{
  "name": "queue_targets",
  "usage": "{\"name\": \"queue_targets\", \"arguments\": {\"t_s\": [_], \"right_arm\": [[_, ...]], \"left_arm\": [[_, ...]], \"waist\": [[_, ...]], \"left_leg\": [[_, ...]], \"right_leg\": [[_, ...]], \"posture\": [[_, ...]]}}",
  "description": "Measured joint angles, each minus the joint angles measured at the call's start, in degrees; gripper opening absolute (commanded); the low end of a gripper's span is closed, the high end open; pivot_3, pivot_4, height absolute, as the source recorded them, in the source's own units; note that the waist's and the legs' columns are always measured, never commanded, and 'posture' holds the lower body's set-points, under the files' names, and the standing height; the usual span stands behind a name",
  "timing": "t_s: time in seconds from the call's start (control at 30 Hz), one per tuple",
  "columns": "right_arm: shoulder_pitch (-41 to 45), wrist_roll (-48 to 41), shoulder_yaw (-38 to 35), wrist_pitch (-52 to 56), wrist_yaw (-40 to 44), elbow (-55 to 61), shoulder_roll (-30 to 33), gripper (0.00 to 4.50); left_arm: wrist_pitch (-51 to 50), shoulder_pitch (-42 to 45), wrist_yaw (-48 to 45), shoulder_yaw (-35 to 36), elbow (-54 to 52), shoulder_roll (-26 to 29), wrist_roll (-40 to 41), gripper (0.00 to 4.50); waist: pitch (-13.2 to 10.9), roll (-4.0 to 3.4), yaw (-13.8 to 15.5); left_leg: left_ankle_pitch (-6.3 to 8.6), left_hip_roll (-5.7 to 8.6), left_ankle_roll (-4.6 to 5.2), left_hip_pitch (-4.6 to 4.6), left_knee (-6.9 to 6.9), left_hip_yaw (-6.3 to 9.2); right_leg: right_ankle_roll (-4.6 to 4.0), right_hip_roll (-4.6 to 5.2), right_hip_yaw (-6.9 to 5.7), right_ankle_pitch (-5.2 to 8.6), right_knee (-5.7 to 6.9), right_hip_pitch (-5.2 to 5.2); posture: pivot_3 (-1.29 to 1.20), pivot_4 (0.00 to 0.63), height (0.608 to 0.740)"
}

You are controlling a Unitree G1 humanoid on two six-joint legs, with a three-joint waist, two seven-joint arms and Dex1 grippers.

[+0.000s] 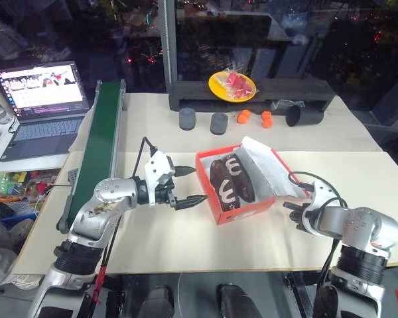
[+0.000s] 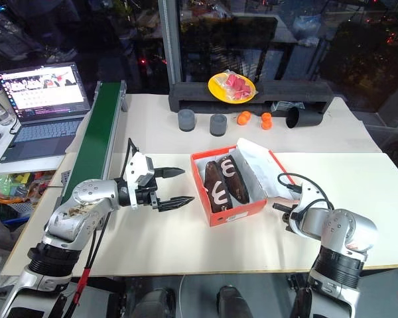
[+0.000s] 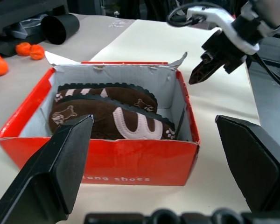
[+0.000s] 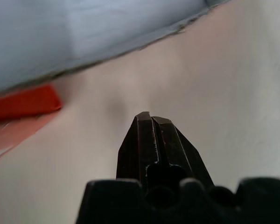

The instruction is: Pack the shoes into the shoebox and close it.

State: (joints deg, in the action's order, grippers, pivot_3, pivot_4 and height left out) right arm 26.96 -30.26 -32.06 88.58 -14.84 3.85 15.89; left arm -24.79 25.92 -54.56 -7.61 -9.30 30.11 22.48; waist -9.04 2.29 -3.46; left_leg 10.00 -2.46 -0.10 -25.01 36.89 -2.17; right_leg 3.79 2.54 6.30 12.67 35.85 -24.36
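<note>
The red-orange shoebox (image 1: pixel 247 208) stands open in the middle of the table. Both dark brown shoes (image 1: pixel 223 183) lie side by side inside it, showing white markings. Its lid (image 1: pixel 270 169) leans back on the right side with the white inside facing up. My left gripper (image 1: pixel 190 184) hovers just left of the box, open, with nothing between its fingers (image 3: pixel 60 163). My right gripper (image 1: pixel 292 209) is shut and empty, low over the table right of the box, beside the lid's lower edge (image 4: pixel 46 42).
A green belt (image 1: pixel 101 136) runs along the left, with a laptop (image 1: pixel 41 106) beyond it. At the back stand a black foam tray (image 1: pixel 192 89), a yellow plate (image 1: pixel 232 86), two grey cylinders (image 1: pixel 187 118), orange balls (image 1: pixel 244 116) and a black tube (image 1: pixel 302 116).
</note>
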Motion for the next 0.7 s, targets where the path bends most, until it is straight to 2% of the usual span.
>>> {"name": "queue_targets", "arguments": {"t_s": [0.13,0.2,0.37,0.7], "right_arm": [[5.20,0.93,-9.80,-6.16,-1.04,-8.84,-4.23,0.03],[8.40,0.17,-17.17,-10.82,-3.02,-13.76,-6.54,0.03],[12.24,-3.37,-27.39,-20.51,-5.76,-22.19,-7.80,0.03],[15.21,-9.60,-31.38,-38.32,-5.43,-34.22,-6.60,0.03]], "left_arm": [[-0.11,0.31,-0.02,-0.04,0.11,0.10,-0.08,4.50],[-0.42,0.64,0.00,-0.05,0.14,0.11,-0.07,4.50],[-0.61,1.63,-0.02,-0.04,0.19,0.17,-0.06,4.50],[-1.47,3.01,-0.18,-0.06,0.37,0.87,-0.12,4.50]], "waist": [[0.02,0.01,-0.52],[0.03,0.02,-0.73],[0.04,0.01,-0.74],[0.03,-0.01,-0.79]], "left_leg": [[0.00,-0.02,0.00,0.09,0.03,0.01],[0.00,-0.03,0.00,0.28,0.03,0.01],[-0.01,-0.01,0.01,0.35,0.03,0.00],[-0.01,0.00,0.01,0.30,0.00,-0.01]], "right_leg": [[-0.01,-0.01,-0.02,-0.03,0.00,0.12],[-0.03,-0.02,-0.01,-0.04,0.01,0.26],[-0.01,-0.01,0.01,-0.05,0.00,0.32],[-0.01,-0.01,0.04,-0.04,-0.02,0.26]], "posture": [[0.00,0.150,0.740],[0.00,0.150,0.740],[0.00,0.150,0.740],[0.00,0.150,0.740]]}}
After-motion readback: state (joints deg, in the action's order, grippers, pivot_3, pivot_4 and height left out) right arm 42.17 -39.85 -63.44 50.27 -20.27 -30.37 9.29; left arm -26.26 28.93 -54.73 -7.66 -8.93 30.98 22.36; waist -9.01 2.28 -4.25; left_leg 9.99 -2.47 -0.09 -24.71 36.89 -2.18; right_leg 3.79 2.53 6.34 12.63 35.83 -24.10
